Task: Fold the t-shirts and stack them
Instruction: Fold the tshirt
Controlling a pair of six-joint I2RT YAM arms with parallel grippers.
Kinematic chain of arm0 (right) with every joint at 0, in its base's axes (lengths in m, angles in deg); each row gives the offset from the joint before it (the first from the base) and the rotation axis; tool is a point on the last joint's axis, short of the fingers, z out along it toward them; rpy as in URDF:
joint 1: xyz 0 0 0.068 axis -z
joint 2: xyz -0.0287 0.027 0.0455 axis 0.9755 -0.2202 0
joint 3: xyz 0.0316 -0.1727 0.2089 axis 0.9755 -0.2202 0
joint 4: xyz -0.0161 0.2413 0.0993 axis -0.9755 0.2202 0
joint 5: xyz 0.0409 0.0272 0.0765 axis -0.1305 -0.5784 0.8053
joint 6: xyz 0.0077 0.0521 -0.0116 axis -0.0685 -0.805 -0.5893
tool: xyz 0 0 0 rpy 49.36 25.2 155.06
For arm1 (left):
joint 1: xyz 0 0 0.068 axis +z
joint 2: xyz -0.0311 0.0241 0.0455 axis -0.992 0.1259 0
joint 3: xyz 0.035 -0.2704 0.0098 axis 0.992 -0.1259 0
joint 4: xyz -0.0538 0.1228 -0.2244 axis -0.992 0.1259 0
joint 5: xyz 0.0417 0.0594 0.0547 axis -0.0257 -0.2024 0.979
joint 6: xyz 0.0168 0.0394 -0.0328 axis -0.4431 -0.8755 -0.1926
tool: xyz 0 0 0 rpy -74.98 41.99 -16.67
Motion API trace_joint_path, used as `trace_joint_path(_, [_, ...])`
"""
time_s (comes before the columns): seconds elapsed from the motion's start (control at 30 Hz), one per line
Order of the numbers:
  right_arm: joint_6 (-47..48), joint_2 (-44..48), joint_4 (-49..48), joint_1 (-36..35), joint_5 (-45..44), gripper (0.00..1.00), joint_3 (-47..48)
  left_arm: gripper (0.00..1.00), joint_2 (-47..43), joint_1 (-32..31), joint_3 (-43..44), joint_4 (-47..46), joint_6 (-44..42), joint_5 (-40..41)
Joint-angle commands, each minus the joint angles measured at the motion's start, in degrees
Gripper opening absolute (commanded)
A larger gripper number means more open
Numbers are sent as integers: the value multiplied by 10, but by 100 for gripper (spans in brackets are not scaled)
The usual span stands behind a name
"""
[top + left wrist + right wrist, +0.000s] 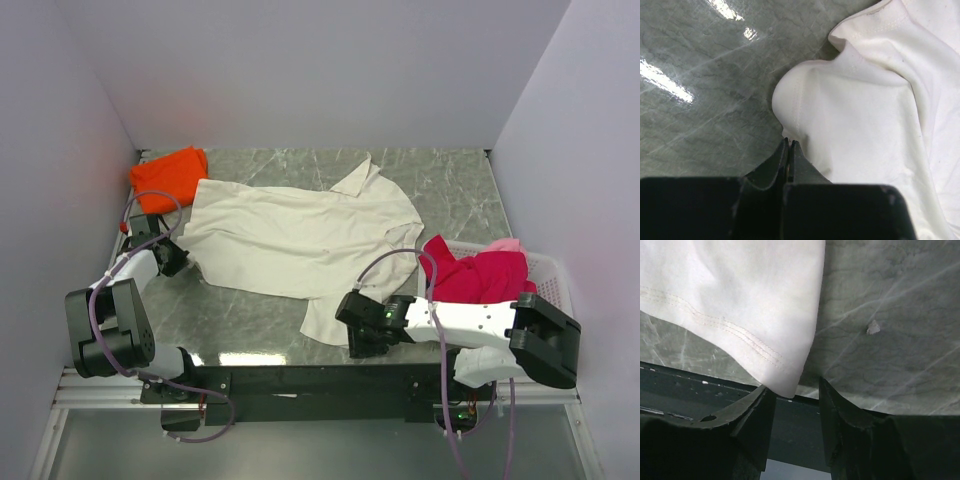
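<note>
Pinching only an edge of the shirt [300, 235], the clamped left tool [789, 145] might have slipped; the right tool [792, 405] gaped, the hem corner [787, 382] barely between its jaws, easily missed.

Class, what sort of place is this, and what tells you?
Probably a robot test cell: a left arm and right arm bolted to a table, plain walls boxing it in, a cream t-shirt spread out.
</note>
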Motion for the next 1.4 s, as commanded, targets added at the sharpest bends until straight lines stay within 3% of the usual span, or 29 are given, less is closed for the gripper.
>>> trace_joint_path(0.0, [-10,5,-24,-5,-30,45,-7,1,-4,0,10,-8,-6,-2])
trace_joint_path(0.27, [1,-9,-66,-5,-26,36,-24,1,-3,-1,12,-6,-8,0])
trace_joint_path(0.37, [2,-16,-63,-5,-22,20,-23,1,-3,-1,14,-5,-9,2])
trace_joint_path(0.43, [3,-14,-46,-5,-27,3,-15,1,-2,0,19,-1,-12,5])
trace_joint_path(0.47, [2,-5,-13,-5,-34,0,-1,1,-2,0,27,5,-17,5])
trace_joint_path(0.77, [42,95,242,17,-124,0,135,1,-46,6,125,71,-22,15])
trace_joint_path(0.97, [90,70,364,17,-140,0,242,1,-104,12,136,112,-24,32])
trace_joint_path(1.2, [115,53,356,-24,-88,0,284,1,-156,23,94,124,-37,65])
trace_joint_path(1.27, [124,49,331,-45,-68,3,276,1,-163,25,74,117,-40,68])
trace_joint_path(1.33, [131,43,318,-73,-46,13,270,1,-162,28,55,110,-50,76])
trace_joint_path(1.37, [129,38,312,-84,-43,26,263,1,-159,29,53,104,-55,79])
